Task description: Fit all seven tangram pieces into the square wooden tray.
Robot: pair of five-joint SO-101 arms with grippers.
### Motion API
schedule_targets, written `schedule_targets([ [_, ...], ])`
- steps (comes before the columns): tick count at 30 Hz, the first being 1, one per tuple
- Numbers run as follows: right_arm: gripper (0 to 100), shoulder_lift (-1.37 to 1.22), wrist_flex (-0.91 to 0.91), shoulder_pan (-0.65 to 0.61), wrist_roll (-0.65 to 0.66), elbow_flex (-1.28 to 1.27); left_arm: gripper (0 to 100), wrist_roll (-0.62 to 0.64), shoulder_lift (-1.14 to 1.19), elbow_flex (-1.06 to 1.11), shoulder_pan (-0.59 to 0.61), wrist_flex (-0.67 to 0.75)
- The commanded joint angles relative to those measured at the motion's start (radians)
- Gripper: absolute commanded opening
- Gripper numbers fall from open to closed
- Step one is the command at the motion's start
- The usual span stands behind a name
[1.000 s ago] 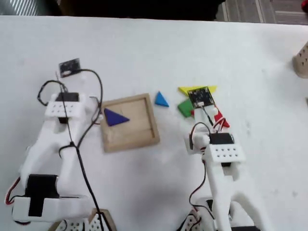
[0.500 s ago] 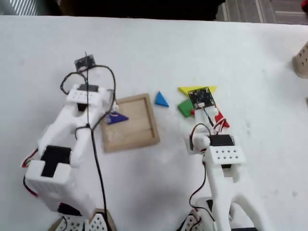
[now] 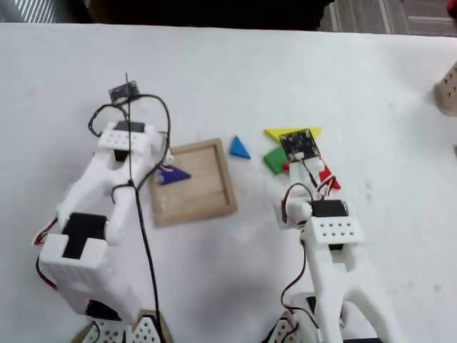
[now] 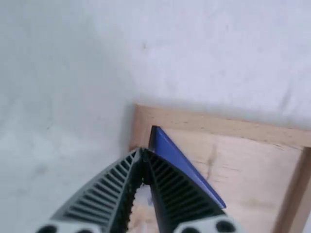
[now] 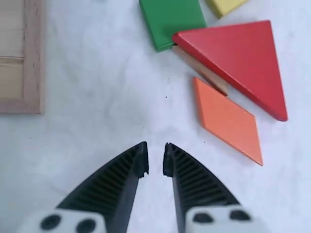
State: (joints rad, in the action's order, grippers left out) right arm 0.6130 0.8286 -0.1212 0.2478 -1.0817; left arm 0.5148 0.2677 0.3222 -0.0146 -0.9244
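The square wooden tray lies mid-table with a dark blue triangle inside it by its left rim. In the left wrist view my left gripper is shut, its tips resting against the blue triangle near a tray corner. Right of the tray lie a light blue triangle, a yellow piece and a green piece. My right gripper hovers slightly open over bare table, short of the red triangle, orange parallelogram and green piece.
A tan piece pokes out from under the red triangle. A cardboard object stands at the table's far right edge. A wooden item sits by the left arm's base. Open table surface spreads between the two arms in front of the tray.
The left arm swung right from beside the tray, bringing its gripper over the tray's left rim onto the blue triangle, then held. The right arm has not moved.
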Motion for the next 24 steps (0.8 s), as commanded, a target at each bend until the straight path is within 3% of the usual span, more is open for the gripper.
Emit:
schedule_targets([
  [1,6.0,0.031,-0.031,0.004,0.014,-0.003,2,0.003,0.002,-0.029,-0.088,0.034],
  [8,6.0,0.031,-0.041,0.004,0.014,-0.003,2,-0.006,0.001,-0.038,-0.173,0.034],
  [12,6.0,0.031,-0.041,0.002,0.014,-0.005,2,-0.107,-0.012,-0.046,-0.226,0.075],
  [18,6.0,0.031,-0.041,0.004,0.014,-0.005,2,-0.120,-0.173,-0.127,-0.206,0.002],
  [24,6.0,0.031,-0.041,0.004,0.014,-0.005,2,-0.118,-0.240,-0.012,-0.312,0.164],
])
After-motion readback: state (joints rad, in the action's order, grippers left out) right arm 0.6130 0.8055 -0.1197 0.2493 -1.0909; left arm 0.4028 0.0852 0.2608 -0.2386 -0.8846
